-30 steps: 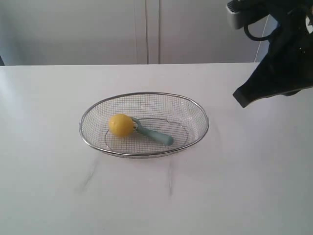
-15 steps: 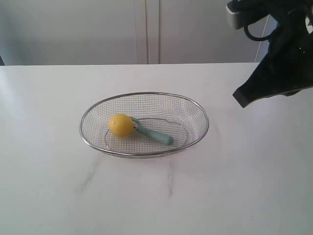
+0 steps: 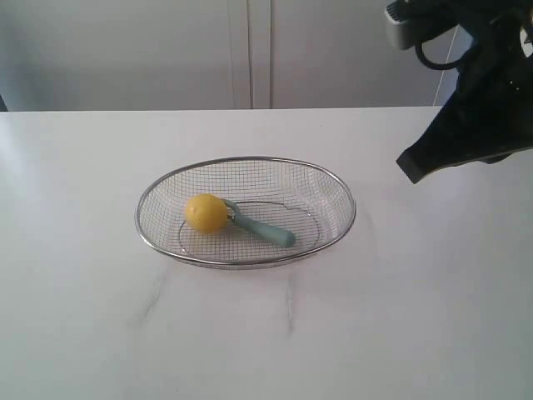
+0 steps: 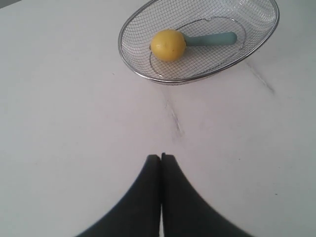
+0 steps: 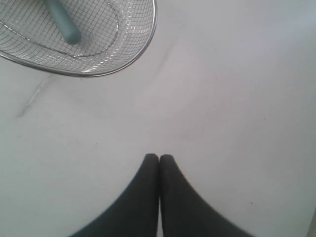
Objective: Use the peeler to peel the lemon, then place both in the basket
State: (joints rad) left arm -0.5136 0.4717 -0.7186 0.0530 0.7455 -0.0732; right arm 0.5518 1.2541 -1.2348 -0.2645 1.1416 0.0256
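1. The basket (image 3: 246,159) is a wide, shallow oval of silver wire mesh with a thick, shiny steel rim. It stands on the tabletop (image 3: 416,317), near the middle of the exterior view.
2. The tabletop is smooth and white, with a few faint grey veins like marble.
3. The lemon (image 3: 206,212) is small, round and bright yellow, with a smooth skin. It lies on the mesh floor inside the basket, toward the left end in the exterior view.
4. The peeler (image 3: 268,230) is pale teal-green, with a thick, rounded plastic handle. It lies flat in the basket, its curved head against the lemon and its handle pointing toward the basket's other end.
5. The left gripper (image 4: 161,158) has two black, tapering fingers pressed together so that the tips meet. It is closed and holds nothing. It hangs over bare tabletop, well apart from the basket.
6. The right gripper (image 5: 159,157) has the same black, tapering fingers, also closed tip to tip and empty. It too is over bare tabletop, apart from the basket's rim. The right wrist view shows the end of the peeler's handle through the mesh.
7. In the exterior view the black right arm (image 3: 483,108) is raised at the upper right, touching nothing.
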